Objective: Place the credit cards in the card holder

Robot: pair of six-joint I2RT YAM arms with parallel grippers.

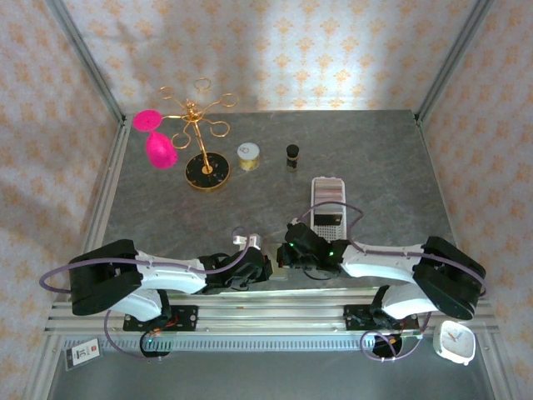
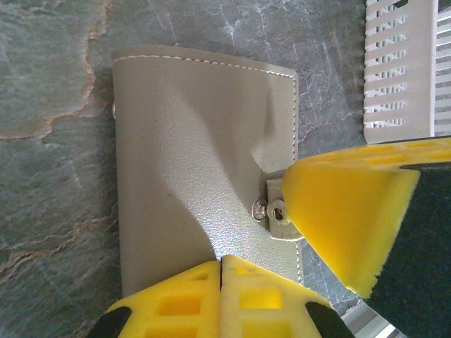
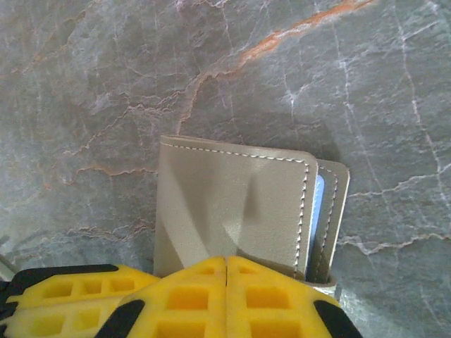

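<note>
Light, floppy grey-green card holder (image 2: 197,162) lies folded; left gripper (image 2: 222,299) and right gripper (image 3: 225,299), jaws pressed together, grip its edges; probably best pinched by the snap tab (image 2: 277,213).

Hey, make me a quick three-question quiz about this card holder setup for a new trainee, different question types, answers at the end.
1. True or false: the card holder lies folded closed on the table.
2. In the right wrist view, what colour is the card edge peeking from between the holder's flaps? A red, B pale blue, C green.
3. Fill in: the left end effector and the right end effector are both ___.
Key: 1 true; 2 B; 3 shut.
</note>
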